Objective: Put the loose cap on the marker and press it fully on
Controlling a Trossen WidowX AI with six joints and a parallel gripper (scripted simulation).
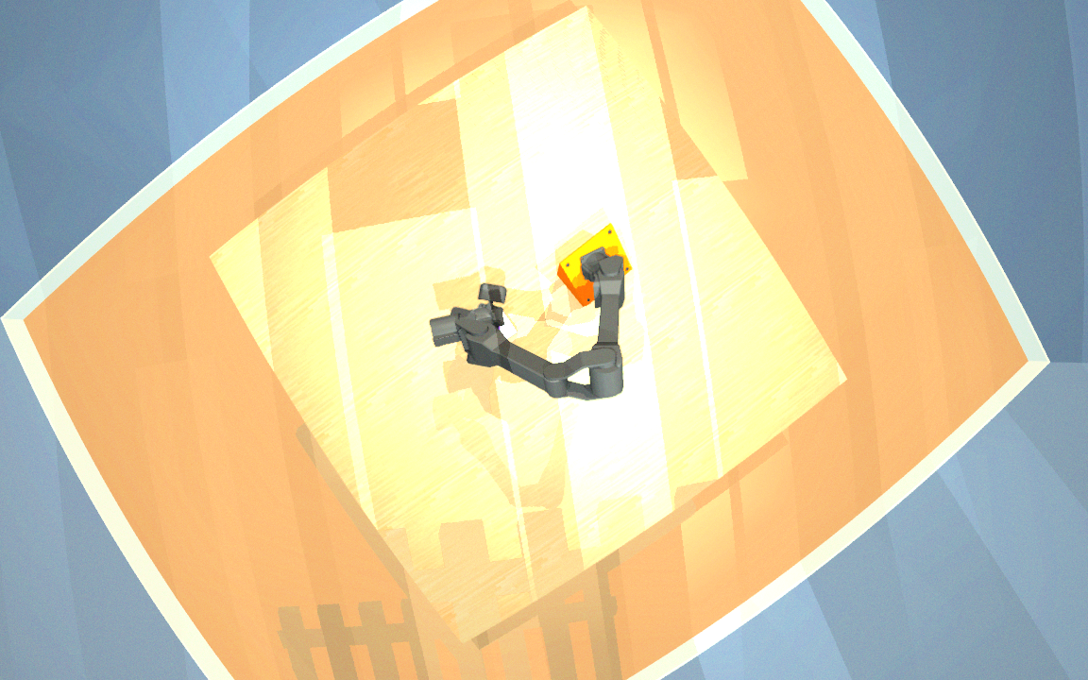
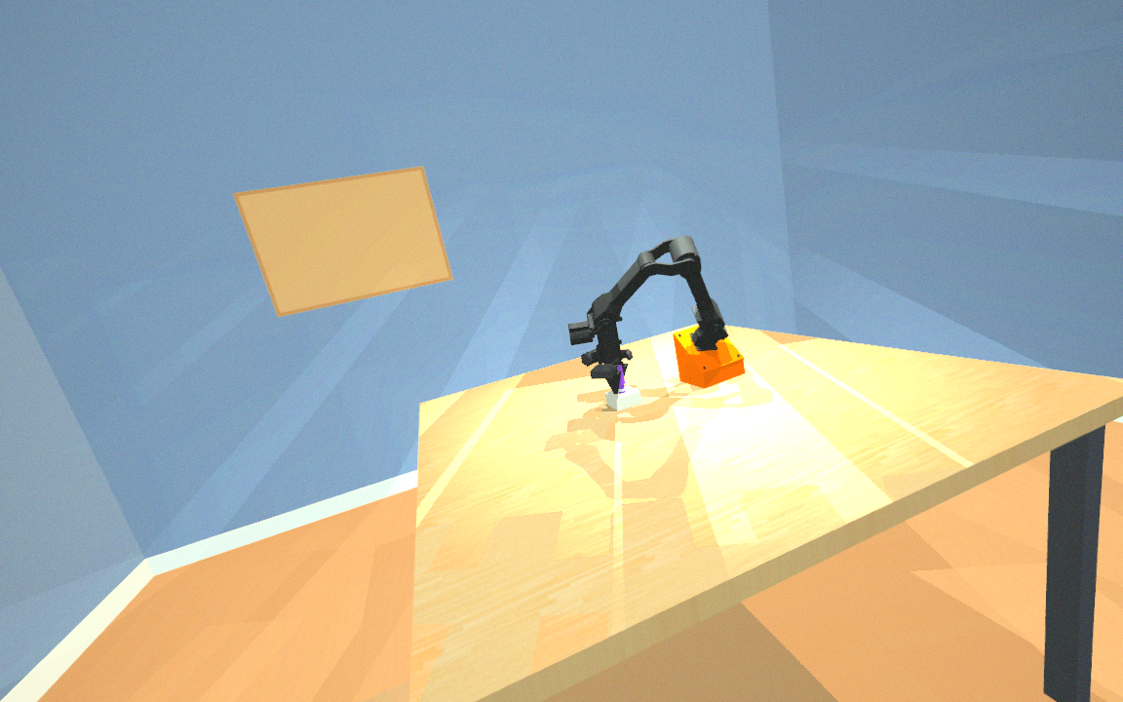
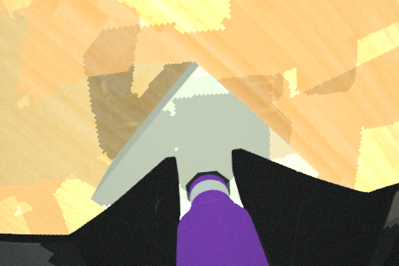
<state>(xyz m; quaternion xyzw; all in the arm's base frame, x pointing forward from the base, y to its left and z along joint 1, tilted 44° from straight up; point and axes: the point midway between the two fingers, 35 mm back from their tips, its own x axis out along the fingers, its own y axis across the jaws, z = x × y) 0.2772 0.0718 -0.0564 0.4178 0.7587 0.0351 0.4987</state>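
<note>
A pale grey holder block (image 2: 624,401) (image 3: 216,129) stands on the table (image 2: 530,488). The marker (image 3: 209,186) is upright in its dark-rimmed hole; only a grey band and a little purple show low down. The purple cap (image 2: 621,377) (image 3: 220,237) sits upright over the marker, in line with it. My gripper (image 2: 617,384) (image 3: 204,163) points down, shut on the cap, its black fingers on either side and their tips close above the block. Whether the cap is fully down cannot be told. In the top view the arm hides the cap and marker.
The arm's orange and yellow base block (image 1: 573,283) (image 2: 698,365) stands near the holder. The black arm (image 1: 522,362) (image 2: 631,284) arches between base and gripper. A framed board (image 2: 347,244) hangs on the wall behind.
</note>
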